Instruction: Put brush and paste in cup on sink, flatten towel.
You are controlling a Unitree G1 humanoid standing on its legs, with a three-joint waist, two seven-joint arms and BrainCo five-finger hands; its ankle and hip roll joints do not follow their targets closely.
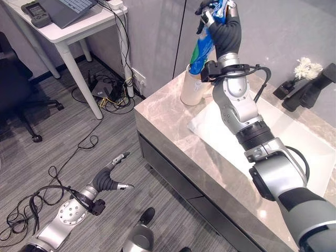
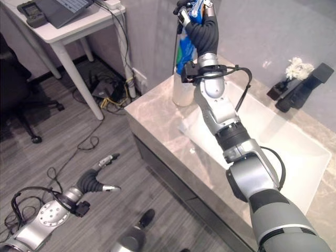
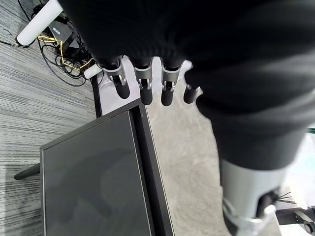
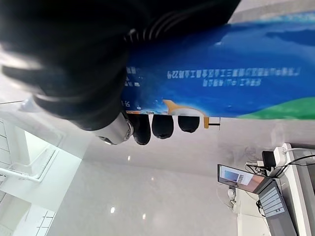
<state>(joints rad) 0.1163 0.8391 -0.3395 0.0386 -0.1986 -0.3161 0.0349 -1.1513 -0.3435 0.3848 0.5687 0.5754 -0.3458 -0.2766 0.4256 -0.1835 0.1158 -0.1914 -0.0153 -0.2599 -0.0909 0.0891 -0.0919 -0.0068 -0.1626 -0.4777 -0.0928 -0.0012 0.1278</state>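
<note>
Blue-green paste tube [image 1: 203, 48], fingers [image 4: 160, 125] of right hand [image 1: 218, 16] curled round it, over white cup [image 1: 191, 88].

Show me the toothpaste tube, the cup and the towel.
toothpaste tube [image 1: 202, 52], left eye view, on its blue-green lower body.
cup [image 1: 190, 93], left eye view, on its white side wall.
towel [image 1: 210, 126], left eye view, on its flat white cloth.

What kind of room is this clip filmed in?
Probably a mock bathroom corner set up in an office or lab: a marble-look vanity counter with a white sink and black faucet, beside a white desk carrying a laptop.
</note>
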